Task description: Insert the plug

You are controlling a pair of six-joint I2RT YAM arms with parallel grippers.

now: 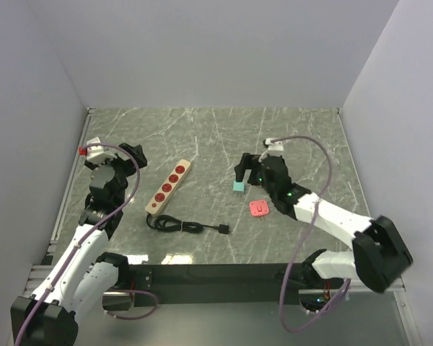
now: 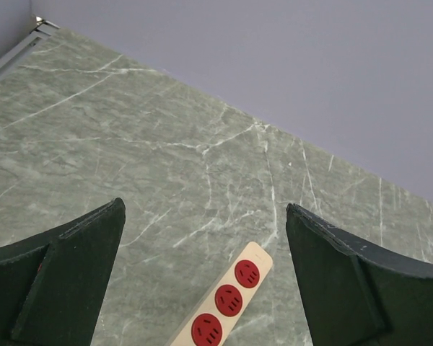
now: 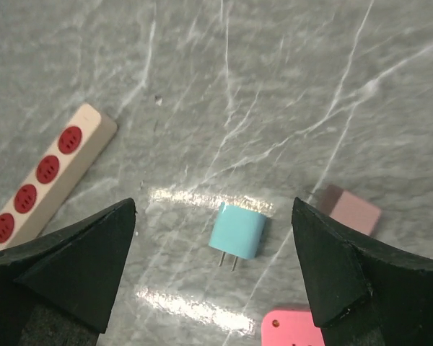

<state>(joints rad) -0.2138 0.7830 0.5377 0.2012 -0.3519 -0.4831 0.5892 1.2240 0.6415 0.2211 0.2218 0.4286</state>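
Note:
A beige power strip (image 1: 169, 187) with red sockets lies on the marble table, its black cable (image 1: 184, 226) coiled in front of it. A teal plug adapter (image 1: 239, 187) lies flat to the strip's right. In the right wrist view it (image 3: 237, 231) shows two prongs pointing toward the camera. My right gripper (image 3: 213, 205) is open above it, one finger on each side, not touching. My left gripper (image 2: 203, 209) is open and empty left of the far end of the strip (image 2: 227, 303). In the top view the left gripper (image 1: 133, 155) is left of the strip and the right gripper (image 1: 244, 169) is over the teal adapter.
A bright pink plug (image 1: 260, 208) lies just right of the teal adapter, also in the right wrist view (image 3: 292, 329). A pale pink block (image 3: 353, 209) lies beyond it. The strip's end shows at the left (image 3: 43, 173). Grey walls enclose the table.

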